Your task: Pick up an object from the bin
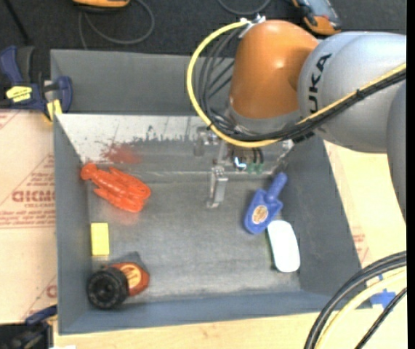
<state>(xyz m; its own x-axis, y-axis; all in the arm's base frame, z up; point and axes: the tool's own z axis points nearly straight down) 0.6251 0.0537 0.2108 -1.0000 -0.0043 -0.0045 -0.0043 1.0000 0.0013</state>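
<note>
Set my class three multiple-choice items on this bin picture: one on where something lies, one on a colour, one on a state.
1. The yellow block lies near which wall of the bin?
A the view's left
B the view's right
C the far wall

2. The oval thing beside the blue tool is:
A black
B white
C green

3. The orange ribbed thing is:
A held in the end effector
B lying on the bin floor
C hanging over the rim

Key:
1 A, it sits close to the left wall.
2 B, it is plainly white.
3 B, it rests on the floor, apart from the end effector.
</note>
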